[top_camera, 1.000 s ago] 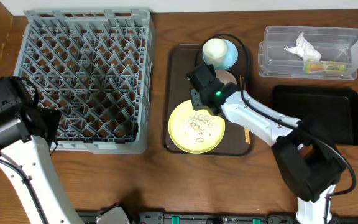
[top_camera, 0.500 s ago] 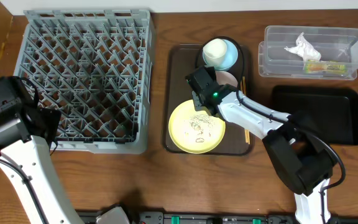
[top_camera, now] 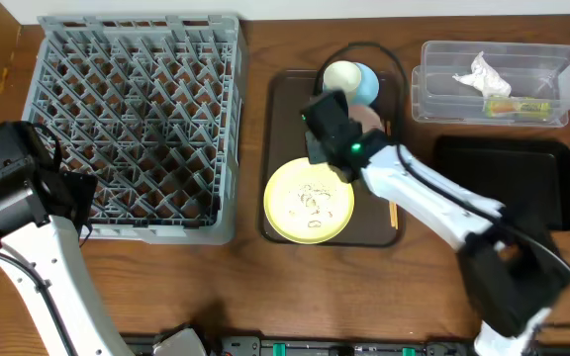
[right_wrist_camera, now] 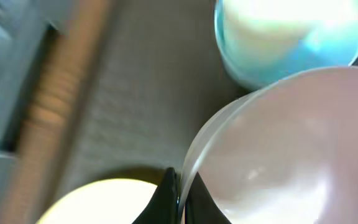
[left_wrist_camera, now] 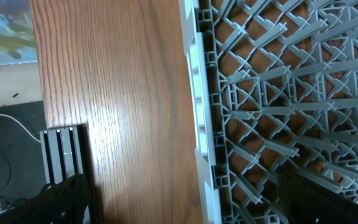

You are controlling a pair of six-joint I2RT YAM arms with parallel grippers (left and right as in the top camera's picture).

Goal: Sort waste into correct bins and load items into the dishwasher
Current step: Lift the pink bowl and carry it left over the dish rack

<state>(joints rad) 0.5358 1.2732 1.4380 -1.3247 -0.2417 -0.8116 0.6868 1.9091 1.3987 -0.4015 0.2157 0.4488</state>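
Fingers of the right gripper (right_wrist_camera: pixel 178 182) are pressed together on the rim of a glossy round white bowl (right_wrist_camera: pixel 272 143), the thin edge caught between them. The white bowl is held just above a large brown rectangular serving tray (top_camera: pixel 283 99) in the middle of the wooden counter (top_camera: pixel 255 287). Just beyond it is a light blue round bowl (top_camera: pixel 367 89) with a white cup (top_camera: pixel 341 77) standing inside. Beside the pinched rim, toward the tray's near end, lies a pale yellow round plate (top_camera: pixel 285 213) with beige rice-like grains (top_camera: pixel 312 195) scattered on it. Thin wooden chopsticks (top_camera: pixel 393 212) lie along the tray's right side, partly under the arm.

To the right, a clear plastic rectangular tub (top_camera: pixel 443 94) holds a crumpled white paper napkin (top_camera: pixel 483 71) and a small yellow-green snack wrapper (top_camera: pixel 516 105). A flat black rectangular tray (top_camera: pixel 532 178) lies just in front of the tub.

A large square grey plastic dish rack (top_camera: pixel 137 99) fills the left side of the counter. The left gripper (left_wrist_camera: pixel 182 186) hangs over its near left edge with its fingers spread wide, holding nothing.
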